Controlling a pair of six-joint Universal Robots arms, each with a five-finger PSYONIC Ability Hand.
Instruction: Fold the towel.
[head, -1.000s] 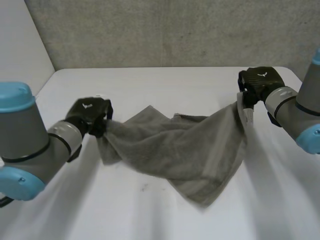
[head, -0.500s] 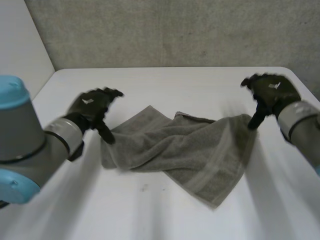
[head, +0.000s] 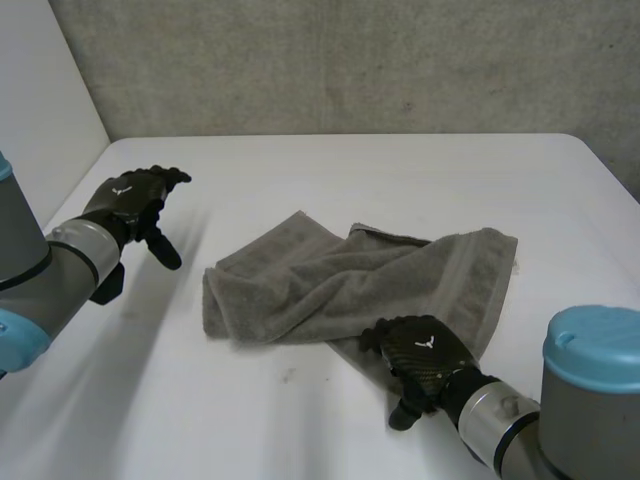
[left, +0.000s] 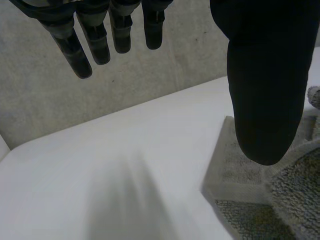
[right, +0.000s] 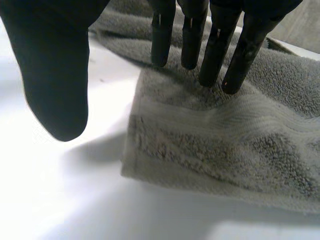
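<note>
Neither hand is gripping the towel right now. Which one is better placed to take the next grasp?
Right. The right hand is open at the towel's near corner, its fingers over the banded edge. The left hand is open too, but apart from the towel, over bare table.

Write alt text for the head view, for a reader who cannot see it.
A grey towel lies rumpled on a white table, held by neither hand. The right hand is open over the towel's near corner; the left hand is open beside the towel, apart from it.
</note>
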